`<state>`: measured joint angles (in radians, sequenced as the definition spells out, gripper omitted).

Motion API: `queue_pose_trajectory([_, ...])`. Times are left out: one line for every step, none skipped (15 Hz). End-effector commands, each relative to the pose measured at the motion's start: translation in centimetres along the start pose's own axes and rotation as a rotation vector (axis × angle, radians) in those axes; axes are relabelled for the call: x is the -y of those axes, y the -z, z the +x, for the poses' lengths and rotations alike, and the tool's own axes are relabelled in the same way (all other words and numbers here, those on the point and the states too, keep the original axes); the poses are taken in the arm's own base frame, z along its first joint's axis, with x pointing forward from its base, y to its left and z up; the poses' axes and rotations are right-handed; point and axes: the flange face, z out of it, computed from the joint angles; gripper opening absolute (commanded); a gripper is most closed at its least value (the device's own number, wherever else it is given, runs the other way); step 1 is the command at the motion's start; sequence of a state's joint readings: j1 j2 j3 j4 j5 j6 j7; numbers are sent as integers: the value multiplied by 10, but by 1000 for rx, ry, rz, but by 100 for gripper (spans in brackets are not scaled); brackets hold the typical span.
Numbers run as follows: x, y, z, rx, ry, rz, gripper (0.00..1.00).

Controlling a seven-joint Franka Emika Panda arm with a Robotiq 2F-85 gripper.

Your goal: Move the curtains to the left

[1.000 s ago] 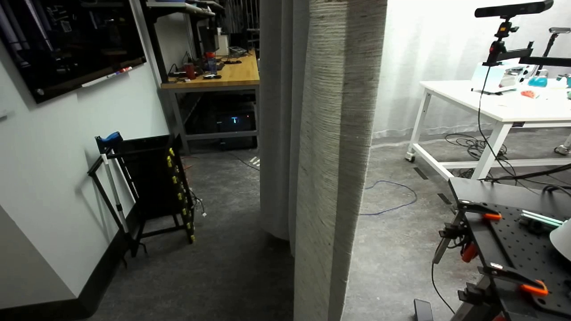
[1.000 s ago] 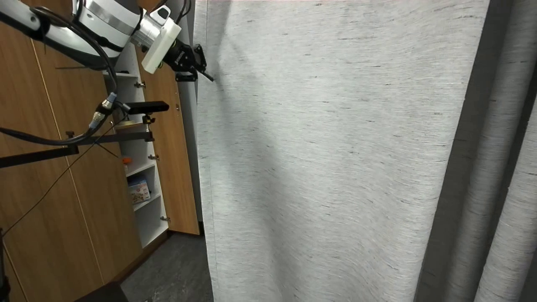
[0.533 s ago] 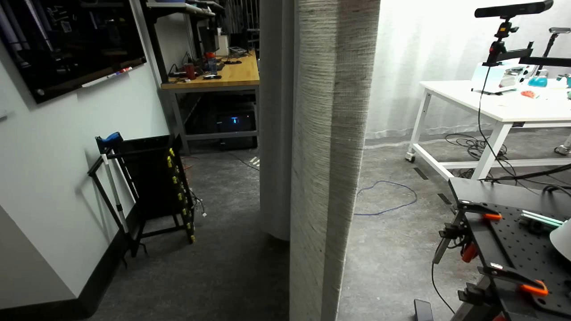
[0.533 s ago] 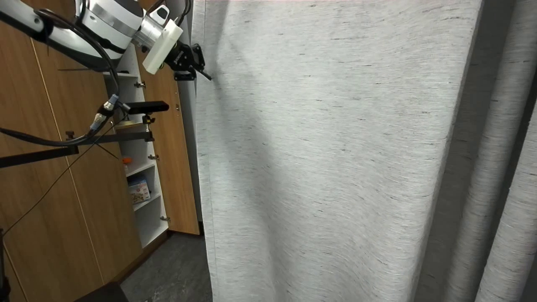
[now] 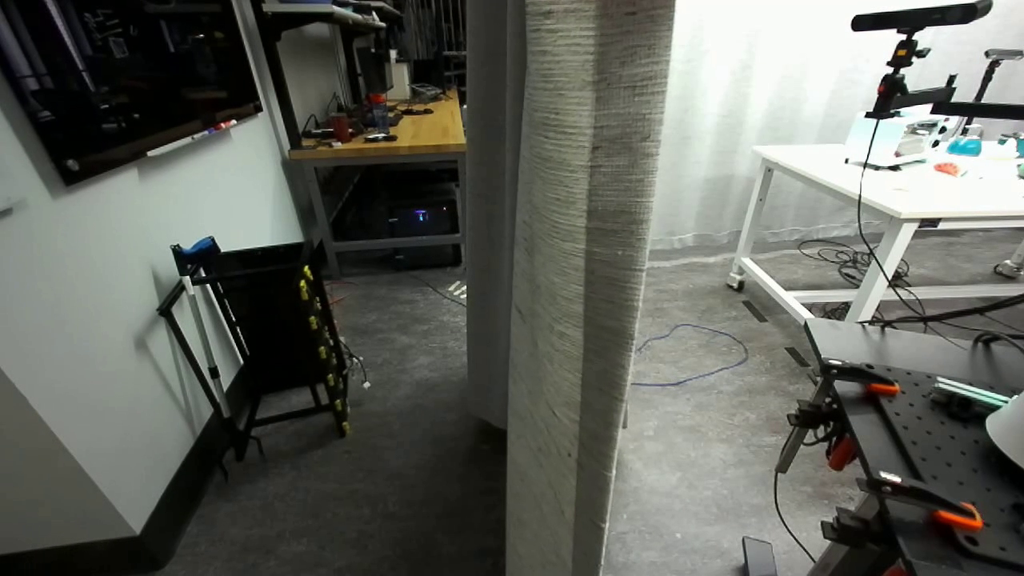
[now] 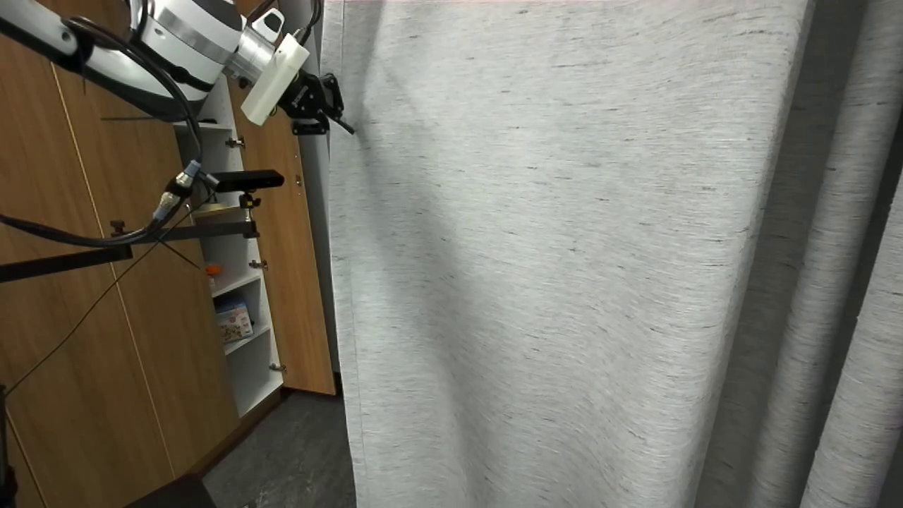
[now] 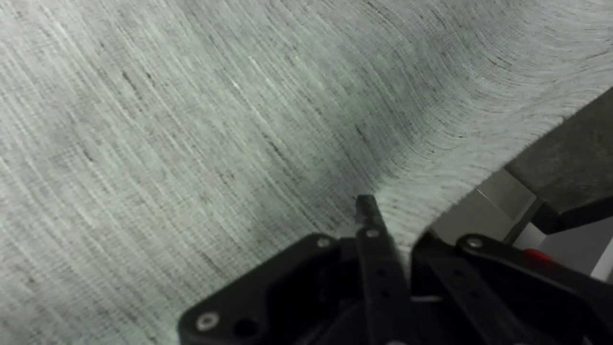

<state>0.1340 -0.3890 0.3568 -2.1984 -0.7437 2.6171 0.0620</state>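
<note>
The gripper (image 7: 402, 249) is clenched on the edge of the curtain (image 7: 215, 120), its two fingers (image 7: 378, 268) nearly together with just the cloth between them: in the wrist view one lies along the broad face, the other sits behind the edge, its tip hidden. What the coming move turns on is a sideways relation. In an exterior view the gripper (image 6: 343, 124) meets the curtain's left border (image 6: 564, 254), high on the part that shows; from there the cloth spreads to picture right and hangs down, its long axis upright — so the pull, I judge, should run level, across that axis. The top is cut off, and what it hangs from cannot be seen. Only one arm (image 6: 187, 42) shows, on the side of the wooden cupboard (image 6: 92, 409), so no choice of hand arises. In an exterior view the curtain (image 5: 560, 288) appears in deep folds between a desk (image 5: 424, 132) and a white table (image 5: 928, 196). The grasp looks made; carrying the edge across seems the work in hand, and a hasty tug might slip the cloth free — the hold takes in only a narrow strip.
</note>
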Motion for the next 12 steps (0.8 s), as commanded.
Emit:
queue_pose_trajectory([65,-33,-5,14,64,136,1])
queue_pose_trajectory([65,-33,-4,10,66,136,1])
queue_pose_trajectory([66,-33,-3,2,67,138,1])
queue_pose_trajectory([66,-33,-2,-8,71,139,1])
queue_pose_trajectory([66,-33,-2,-14,73,141,1])
queue_pose_trajectory([66,-33,-1,-18,76,141,1])
queue_pose_trajectory([66,-33,-1,-17,81,141,1])
queue_pose_trajectory([67,-33,-1,-19,86,140,1])
queue_pose_trajectory([67,-33,-1,-20,89,140,1])
queue_pose_trajectory([67,-33,-1,-19,92,139,1])
queue_pose_trajectory([67,-33,-1,-16,94,139,1])
queue_pose_trajectory([67,-33,-1,-14,97,138,1])
